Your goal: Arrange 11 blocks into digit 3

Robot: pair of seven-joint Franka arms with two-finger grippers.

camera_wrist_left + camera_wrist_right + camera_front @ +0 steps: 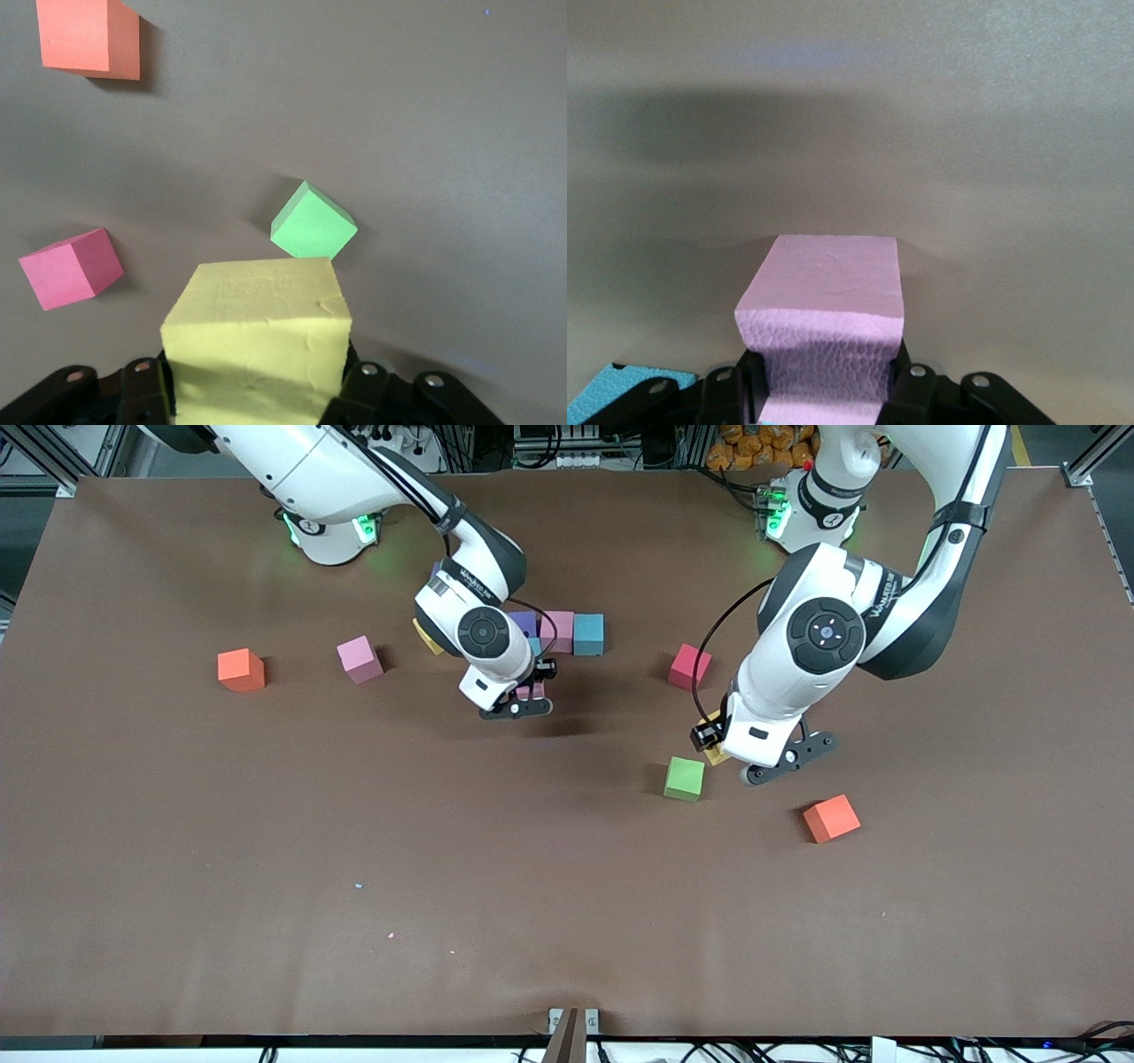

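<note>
A row of blocks lies mid-table: purple (pixel 524 623), pink (pixel 558 631) and blue (pixel 588 634). My right gripper (pixel 529 692) is just nearer the camera than this row, shut on a pink block (pixel 824 323); a blue block's corner (pixel 601 396) shows beside it. A yellow block (pixel 427 638) peeks out from under the right arm. My left gripper (pixel 719 744) is shut on a yellow block (pixel 257 336), beside the green block (pixel 685 779). A crimson block (pixel 689 667) and a loose pink block (pixel 360 659) lie apart. More of the row is hidden by the right arm.
Two orange cubes lie on the brown table, one toward the right arm's end (pixel 241 670) and one near the left gripper (pixel 831 818). The left wrist view shows the green block (pixel 313 221), the crimson block (pixel 71 279) and an orange cube (pixel 89 35).
</note>
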